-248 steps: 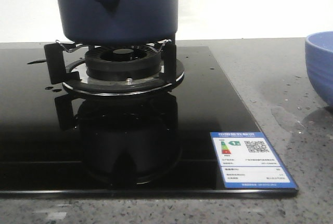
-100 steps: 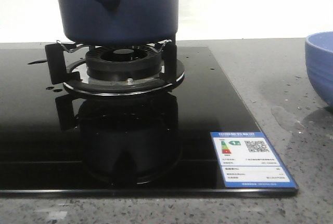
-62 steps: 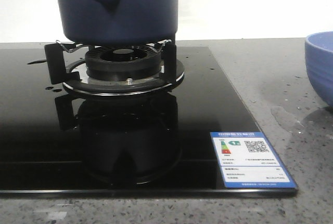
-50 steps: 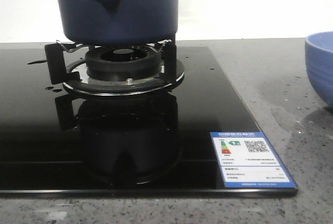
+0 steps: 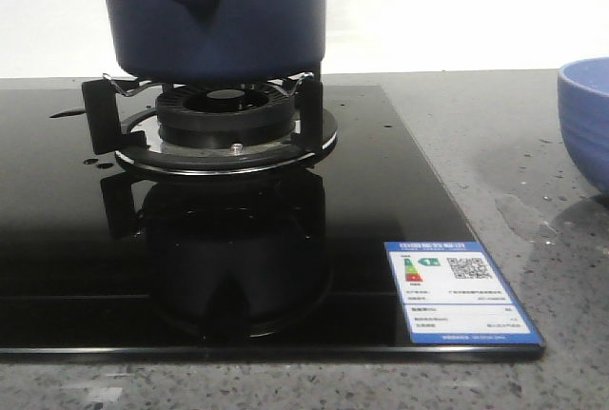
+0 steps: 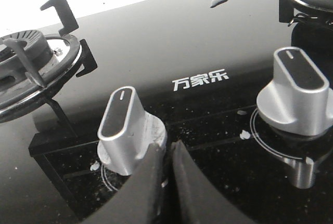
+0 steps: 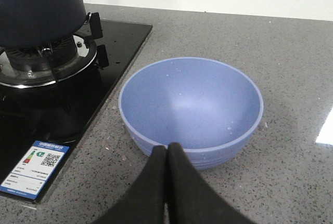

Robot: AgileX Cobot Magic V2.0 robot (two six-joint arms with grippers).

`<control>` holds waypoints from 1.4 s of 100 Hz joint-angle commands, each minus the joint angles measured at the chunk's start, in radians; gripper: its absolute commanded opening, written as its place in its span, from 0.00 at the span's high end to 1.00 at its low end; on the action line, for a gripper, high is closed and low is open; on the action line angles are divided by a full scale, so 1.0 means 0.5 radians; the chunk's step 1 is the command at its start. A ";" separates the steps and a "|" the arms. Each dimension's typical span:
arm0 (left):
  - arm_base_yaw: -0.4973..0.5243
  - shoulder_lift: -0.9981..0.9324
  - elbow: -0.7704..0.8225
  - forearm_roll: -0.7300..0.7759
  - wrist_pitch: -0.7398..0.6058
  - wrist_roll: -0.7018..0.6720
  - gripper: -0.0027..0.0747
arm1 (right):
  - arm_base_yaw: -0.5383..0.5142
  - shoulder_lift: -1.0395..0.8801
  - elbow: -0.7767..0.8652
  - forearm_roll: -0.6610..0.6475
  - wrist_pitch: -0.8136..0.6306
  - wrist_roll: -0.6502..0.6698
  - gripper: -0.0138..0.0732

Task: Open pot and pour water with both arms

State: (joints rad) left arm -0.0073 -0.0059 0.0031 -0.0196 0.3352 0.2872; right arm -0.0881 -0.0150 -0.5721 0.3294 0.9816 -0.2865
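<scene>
Pot (image 5: 217, 12) sitting on burner grate (image 5: 211, 115). Left gripper (image 6: 165, 154), fingers pressed together, holding nothing, hovering just beside a silver knob (image 6: 126, 130). Right gripper (image 7: 166, 156), fingers together and empty, hovering near blue bowl (image 7: 191, 110).

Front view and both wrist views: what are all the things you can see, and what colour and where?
pot: one, dark navy, on the burner stand.
bowl: one, light blue, on the grey counter right of the stove.
stove: one, glossy black, on the counter.
burners: two, black, one under the pot, one bare.
knobs: two, silver, on the stove.
sticker: one, blue-edged, on the stove's corner.
left end effector: one, black, shut, near a knob.
right end effector: one, black, shut, near the bowl.
</scene>
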 commanded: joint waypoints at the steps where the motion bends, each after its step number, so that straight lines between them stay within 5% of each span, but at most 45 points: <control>1: 0.004 -0.050 0.060 0.003 -0.087 -0.019 0.99 | 0.004 -0.021 -0.043 0.026 -0.134 -0.021 0.92; 14: 0.004 -0.050 0.060 0.003 -0.087 -0.019 0.99 | 0.000 -0.021 0.060 -0.196 -0.347 -0.017 0.92; 26: 0.004 -0.050 0.060 0.003 -0.087 -0.019 0.99 | -0.055 -0.021 0.317 -0.319 -0.971 0.070 0.92; 38: 0.004 -0.050 0.060 0.003 -0.087 -0.019 0.99 | -0.162 -0.021 0.656 -0.574 -1.479 0.398 0.92; 54: 0.004 -0.050 0.060 0.003 -0.087 -0.019 0.99 | -0.210 -0.021 1.059 -0.752 -1.764 0.752 0.92; 65: 0.004 -0.050 0.060 0.003 -0.087 -0.019 0.99 | -0.210 -0.021 1.214 -0.784 -1.821 0.752 0.92; 90: 0.004 -0.050 0.060 0.003 -0.087 -0.019 0.99 | -0.210 -0.021 1.210 -0.795 -1.335 0.752 0.92; 140: 0.004 -0.050 0.060 0.003 -0.087 -0.019 0.99 | -0.210 -0.025 1.210 -0.795 -1.349 0.715 0.92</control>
State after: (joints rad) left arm -0.0073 -0.0059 0.0031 -0.0173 0.3358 0.2872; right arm -0.1851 -0.0150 0.0070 -0.0546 0.3294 0.0847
